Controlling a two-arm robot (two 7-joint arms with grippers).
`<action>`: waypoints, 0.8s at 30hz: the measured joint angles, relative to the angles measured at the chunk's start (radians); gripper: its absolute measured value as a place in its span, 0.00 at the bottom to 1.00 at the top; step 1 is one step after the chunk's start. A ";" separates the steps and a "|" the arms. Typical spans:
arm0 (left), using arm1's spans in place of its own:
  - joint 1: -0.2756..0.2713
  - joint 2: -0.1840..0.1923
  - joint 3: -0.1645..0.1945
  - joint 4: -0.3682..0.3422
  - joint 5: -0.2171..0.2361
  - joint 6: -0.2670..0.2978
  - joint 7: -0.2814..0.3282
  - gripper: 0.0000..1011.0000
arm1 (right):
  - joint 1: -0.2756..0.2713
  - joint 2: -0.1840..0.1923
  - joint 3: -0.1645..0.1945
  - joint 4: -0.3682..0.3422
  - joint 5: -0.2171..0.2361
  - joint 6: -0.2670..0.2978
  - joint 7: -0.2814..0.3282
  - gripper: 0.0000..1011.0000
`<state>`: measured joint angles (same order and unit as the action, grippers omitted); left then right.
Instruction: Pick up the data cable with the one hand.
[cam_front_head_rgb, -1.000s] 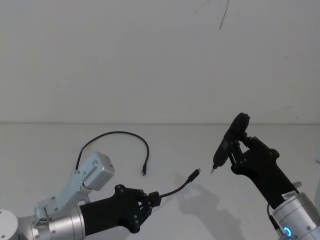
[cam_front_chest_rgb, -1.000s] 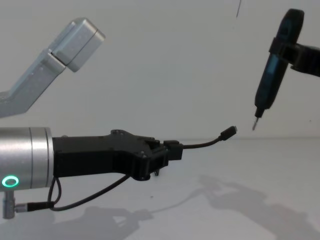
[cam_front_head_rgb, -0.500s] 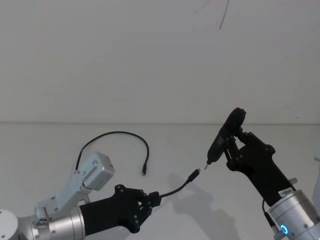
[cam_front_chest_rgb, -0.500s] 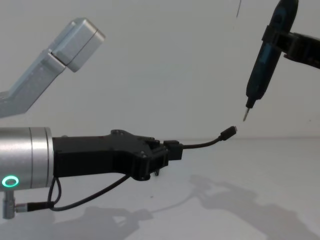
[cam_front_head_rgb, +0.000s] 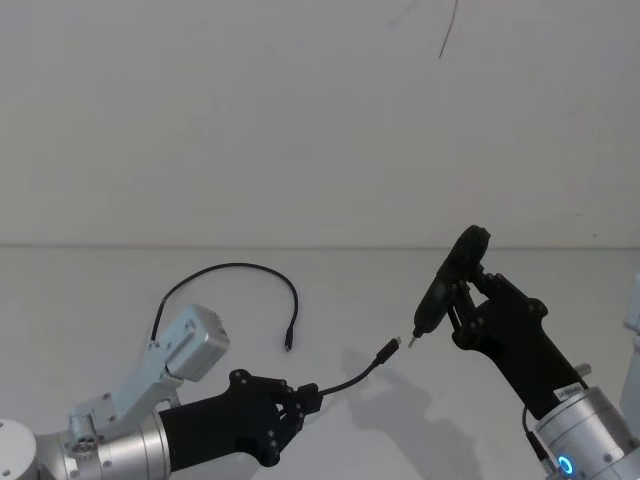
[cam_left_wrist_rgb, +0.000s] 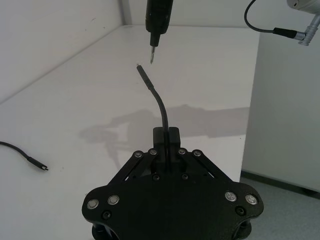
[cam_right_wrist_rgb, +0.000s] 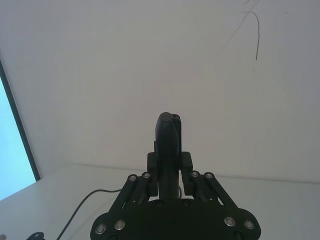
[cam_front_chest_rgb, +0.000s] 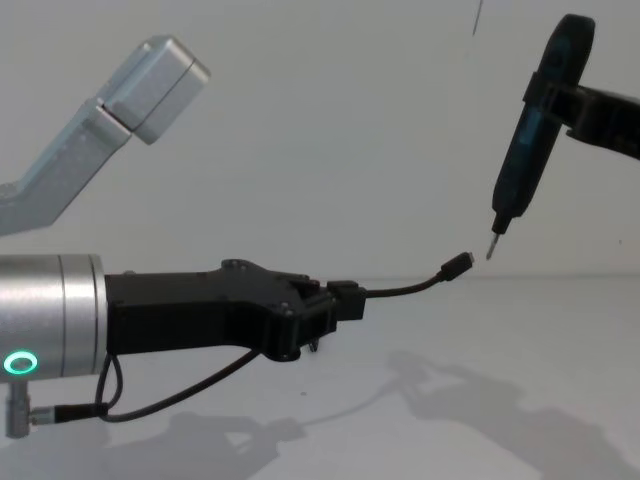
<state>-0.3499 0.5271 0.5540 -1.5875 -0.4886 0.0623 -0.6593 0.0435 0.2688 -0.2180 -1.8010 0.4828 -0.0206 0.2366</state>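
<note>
My left gripper (cam_front_chest_rgb: 335, 303) is reaching forward above the white table (cam_front_head_rgb: 120, 280), its fingers clenched on the data cable (cam_front_head_rgb: 345, 383) a short way behind one plug. From the grip, the free end of the cable is rising in a gentle curve and ending in the small plug (cam_front_chest_rgb: 458, 264), which is hanging in the air clear of the table surface. In the left wrist view the same stretch is standing out from between my fingers (cam_left_wrist_rgb: 172, 145) and pointing toward the tool tip. The remainder of the cable is lying on the table behind my left arm, arching round to its other plug (cam_front_head_rgb: 288, 343), which is resting flat on the surface.

My right gripper (cam_front_head_rgb: 468, 296) is raised on the right, clamped on a dark pen-shaped tool (cam_front_chest_rgb: 530, 130) that is tilting downward. The metal tip (cam_front_chest_rgb: 492, 246) of this tool is hovering just beside the lifted plug, slightly above it and to its right; whether the two are touching cannot be told. In the right wrist view the tool's rounded top (cam_right_wrist_rgb: 168, 145) is sitting gripped between my right fingers.
</note>
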 joint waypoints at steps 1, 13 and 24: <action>0.000 0.000 0.000 0.000 0.000 0.000 0.000 0.04 | 0.000 0.000 0.000 0.001 0.000 -0.001 0.000 0.27; 0.000 0.000 0.000 0.000 0.000 0.000 0.000 0.04 | 0.012 -0.004 -0.002 0.026 -0.001 -0.010 0.010 0.27; 0.000 0.000 0.000 0.000 0.000 0.000 0.000 0.04 | 0.024 -0.006 0.000 0.045 0.004 -0.017 0.015 0.27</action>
<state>-0.3499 0.5270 0.5540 -1.5876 -0.4886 0.0623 -0.6593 0.0678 0.2630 -0.2175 -1.7557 0.4866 -0.0379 0.2516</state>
